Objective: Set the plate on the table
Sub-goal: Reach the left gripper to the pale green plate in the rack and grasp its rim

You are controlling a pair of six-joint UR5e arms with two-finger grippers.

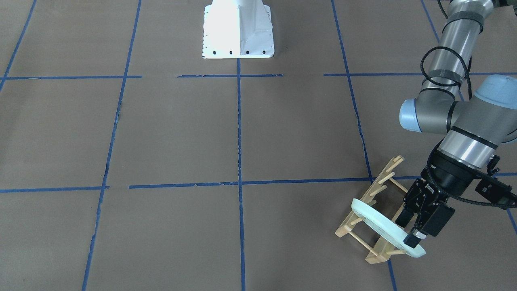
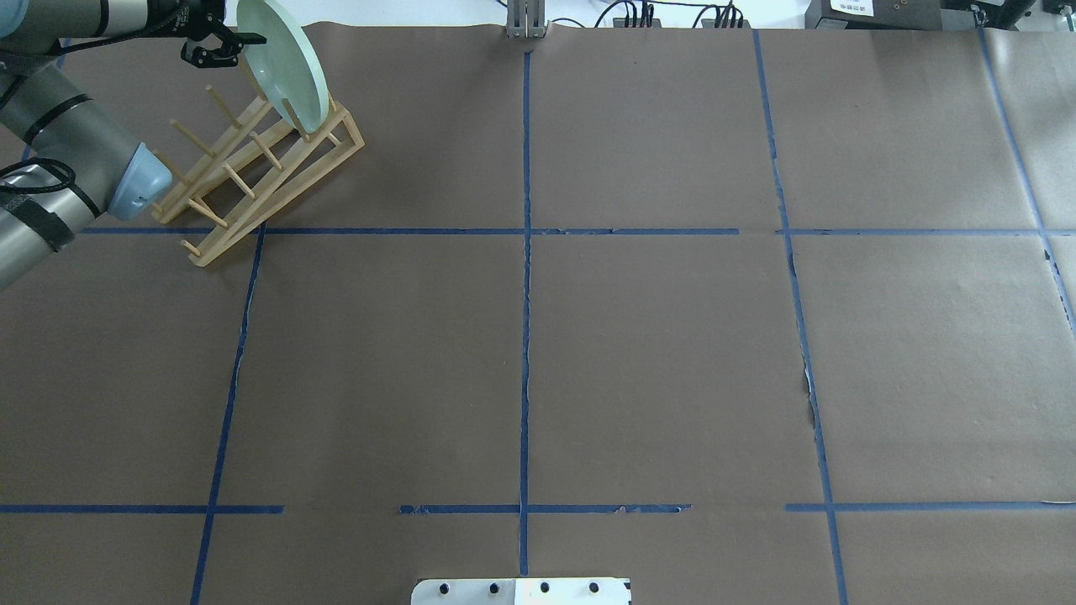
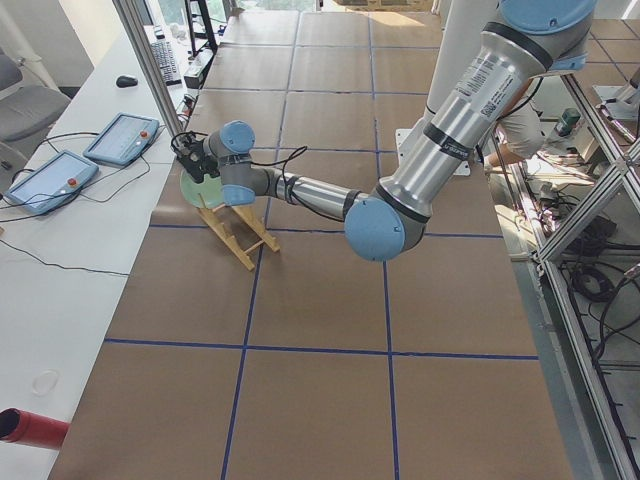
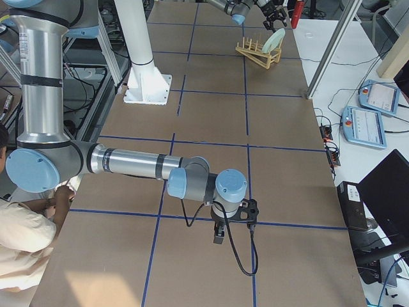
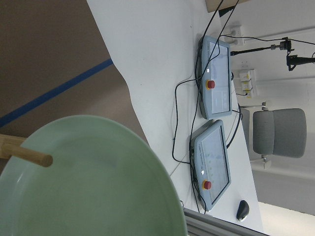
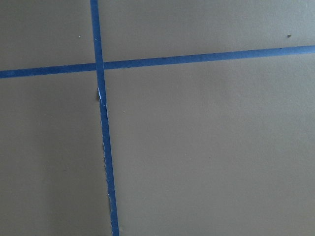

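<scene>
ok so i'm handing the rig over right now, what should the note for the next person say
Left gripper: at the plate's rim, a finger on either side. Not clamped yet.
Right gripper: low over bare table, far from the job. Cannot tell if it is open or shut.
Plate: on edge between the pegs of the wooden rack, on the robot's far left part of the table.
Done: left gripper is at the plate.
Left: close the grip, lift the plate out of the rack, lay it flat on the table.

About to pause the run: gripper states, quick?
Left gripper: astride the plate rim; not clamped yet.
Right gripper: cannot be told.
</scene>
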